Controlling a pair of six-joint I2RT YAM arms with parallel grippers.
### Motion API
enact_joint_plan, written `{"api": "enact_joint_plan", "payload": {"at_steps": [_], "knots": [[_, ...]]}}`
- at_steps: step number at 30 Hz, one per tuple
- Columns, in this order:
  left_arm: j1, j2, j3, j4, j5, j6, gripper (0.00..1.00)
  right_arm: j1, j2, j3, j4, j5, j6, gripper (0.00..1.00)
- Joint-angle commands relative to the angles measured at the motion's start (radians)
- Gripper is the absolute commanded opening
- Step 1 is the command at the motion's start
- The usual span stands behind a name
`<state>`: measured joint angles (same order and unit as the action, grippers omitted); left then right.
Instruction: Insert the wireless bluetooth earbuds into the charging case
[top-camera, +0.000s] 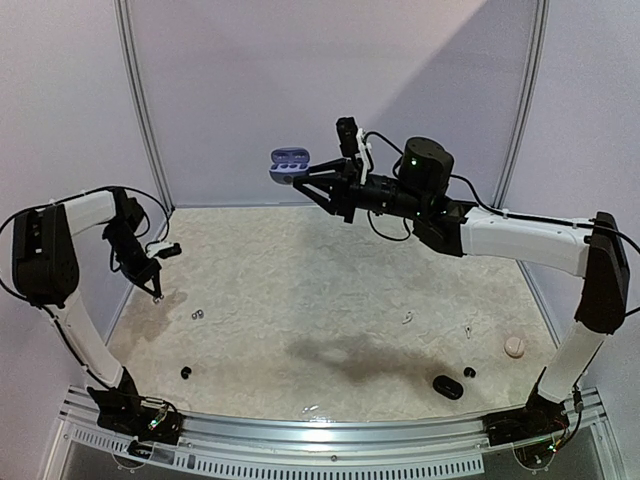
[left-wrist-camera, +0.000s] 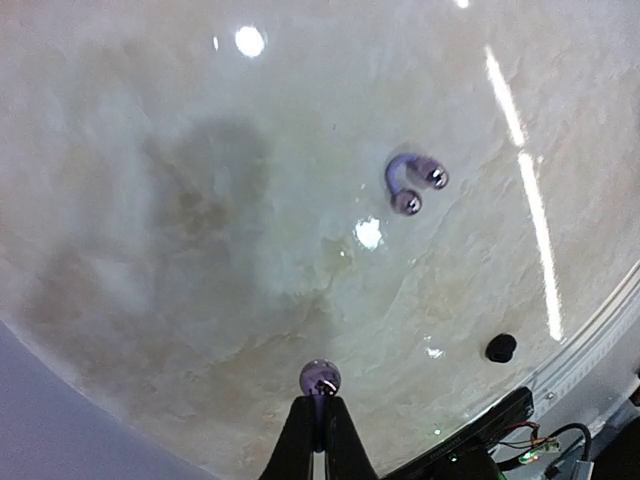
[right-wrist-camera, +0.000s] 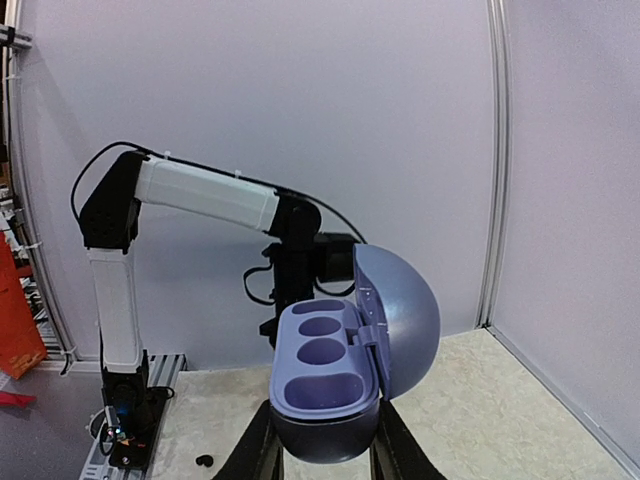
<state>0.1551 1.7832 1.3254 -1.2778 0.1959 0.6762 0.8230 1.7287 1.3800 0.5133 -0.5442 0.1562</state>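
A small purple earbud (left-wrist-camera: 320, 377) sits pinched at the tips of my left gripper (left-wrist-camera: 320, 405), which is shut on it low over the table's left side (top-camera: 157, 293). A second purple earbud piece (left-wrist-camera: 410, 182) lies on the table ahead of it. My right gripper (right-wrist-camera: 325, 442) is raised high at the back, shut on the blue-purple charging case (right-wrist-camera: 322, 372). The case's lid (right-wrist-camera: 402, 312) is swung open and its empty wells face the camera. In the top view the case (top-camera: 290, 163) hangs in front of the back wall.
Loose on the marbled table (top-camera: 330, 270) are a black bud (top-camera: 186, 373), a black case (top-camera: 447, 386), another black bud (top-camera: 469, 373), white bits (top-camera: 407, 319) and a beige round piece (top-camera: 514, 346). A metal rail (top-camera: 330, 430) edges the front.
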Motion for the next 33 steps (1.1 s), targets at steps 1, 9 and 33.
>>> {"api": "enact_joint_plan", "payload": {"at_steps": [1,9,33], "knots": [[-0.077,-0.117,0.143,-0.161,0.097,0.062,0.00,-0.007,0.050,-0.009,0.027,-0.104,-0.026,0.00],[-0.264,-0.225,0.408,-0.347,0.242,0.055,0.00,-0.008,0.096,-0.022,0.013,-0.184,-0.107,0.00],[-0.786,-0.296,0.653,-0.491,0.253,0.008,0.00,0.045,0.212,0.006,0.065,-0.213,-0.144,0.00]]}}
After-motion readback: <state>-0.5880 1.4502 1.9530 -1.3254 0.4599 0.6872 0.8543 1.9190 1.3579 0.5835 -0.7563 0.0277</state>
